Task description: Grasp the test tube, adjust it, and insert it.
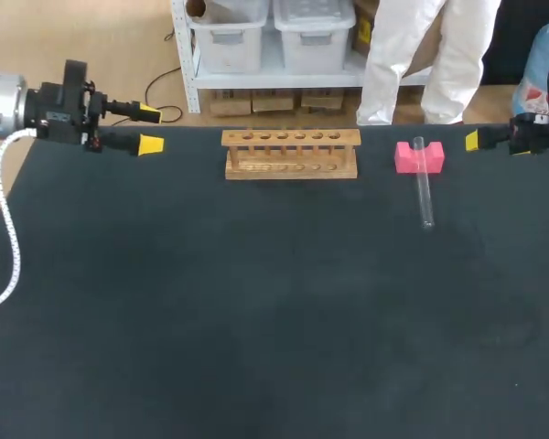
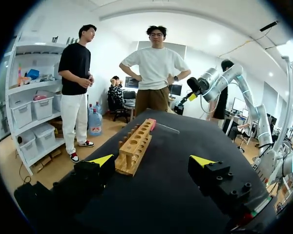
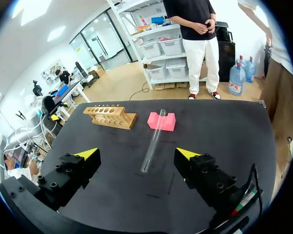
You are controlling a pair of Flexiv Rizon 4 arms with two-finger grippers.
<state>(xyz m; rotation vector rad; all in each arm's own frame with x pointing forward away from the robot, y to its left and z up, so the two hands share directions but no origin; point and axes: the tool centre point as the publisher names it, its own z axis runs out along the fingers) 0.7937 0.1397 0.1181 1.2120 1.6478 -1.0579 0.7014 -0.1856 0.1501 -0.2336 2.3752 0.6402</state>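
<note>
Two hands, both spread wide, neither gripping anything. Left hand point(image 1: 150, 129) sits at the far left corner of the black worktop point(image 1: 256, 320), fingers pointing along the far edge toward the wooden rack point(image 1: 291, 154), well apart from it. Right hand point(image 3: 136, 154) is at the far right edge, pointing inward; only one of its yellow tips shows plainly in the head view. Test tube point(image 1: 424, 183) is clear and lies on the worktop to the right of the rack. Its far end is propped on a pink block point(image 1: 418, 157) and its near end is down on the surface. In the right wrist view the tube is ahead of the fingers, roughly in line with the gap, not touching. Rack stands upright near the far edge, with one row of holes on top.
</note>
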